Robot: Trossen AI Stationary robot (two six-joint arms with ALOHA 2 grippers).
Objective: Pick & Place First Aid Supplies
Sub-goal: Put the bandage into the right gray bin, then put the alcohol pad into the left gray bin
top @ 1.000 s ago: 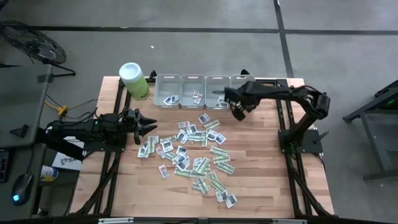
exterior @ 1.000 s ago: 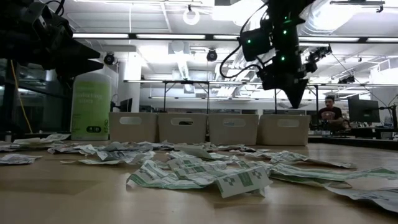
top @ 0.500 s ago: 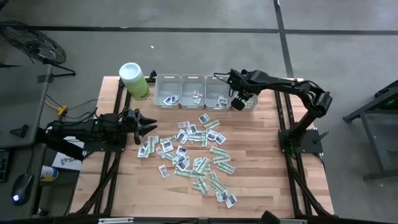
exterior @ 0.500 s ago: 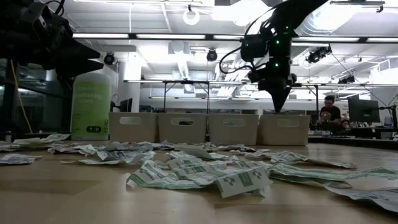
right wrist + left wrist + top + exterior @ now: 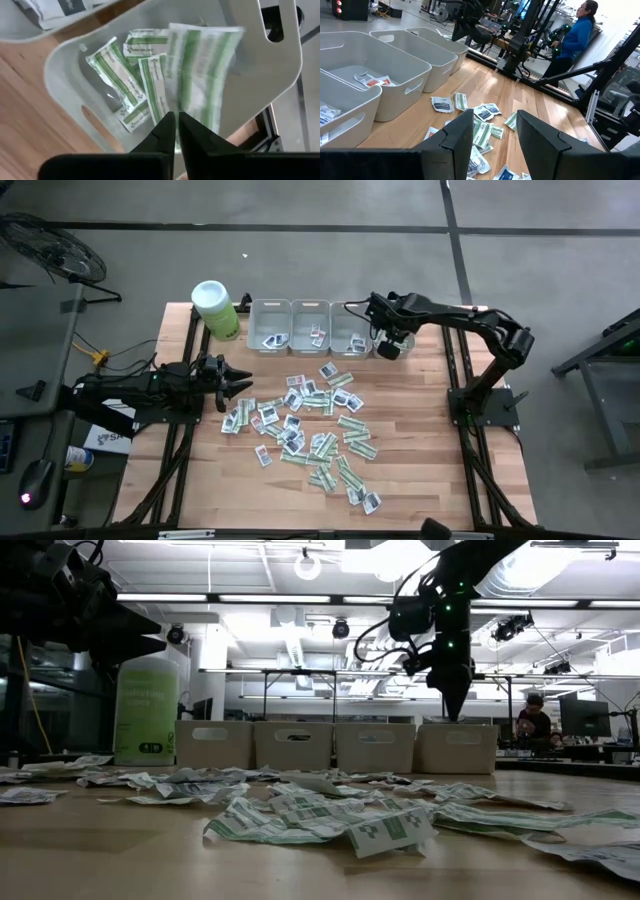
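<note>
In the end bin (image 5: pixel 65 95), green-and-white strips (image 5: pixel 125 82).

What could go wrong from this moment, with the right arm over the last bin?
1. The green-and-white strip at the right gripper looks blurred, as if dropping. It hangs near the far wall of the grey bin, so it might land on the rim or outside.
2. The fingers look barely parted, so the strip could cling and get dragged out when the arm retreats.
3. Packets on the table overlap heavily, so the next pick may lift two.
</note>
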